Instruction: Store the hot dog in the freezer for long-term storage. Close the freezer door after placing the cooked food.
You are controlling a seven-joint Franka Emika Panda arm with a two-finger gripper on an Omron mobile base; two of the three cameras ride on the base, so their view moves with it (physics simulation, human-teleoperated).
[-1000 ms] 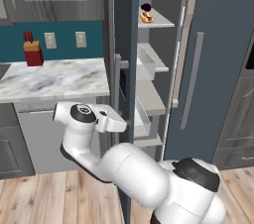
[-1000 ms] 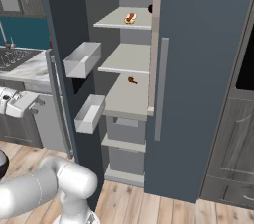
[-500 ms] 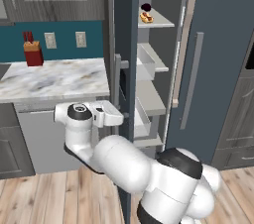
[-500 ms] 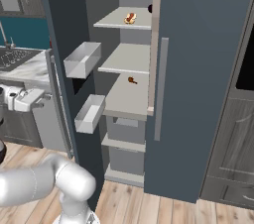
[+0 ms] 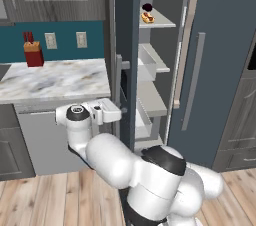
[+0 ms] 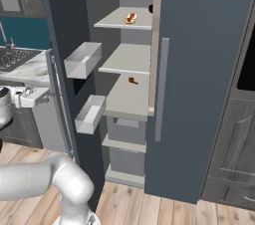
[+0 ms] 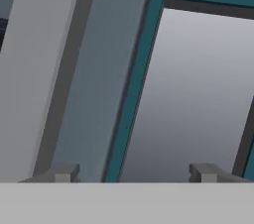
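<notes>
Your hot dog (image 6: 130,18) already sits on the freezer's (image 6: 130,59) top shelf, and your hand (image 5: 111,112) hangs open and empty beside the open door (image 5: 126,65). Push off-centre and the hand may skid off its edge — or clip the counter (image 5: 52,79).

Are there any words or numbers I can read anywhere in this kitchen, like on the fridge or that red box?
None: no words, numbers or signs can be read.
Freezer door: plain, no lettering seen.
Red box on the counter: too small and blurred to show any print.
Wall outlets: blank.
</notes>
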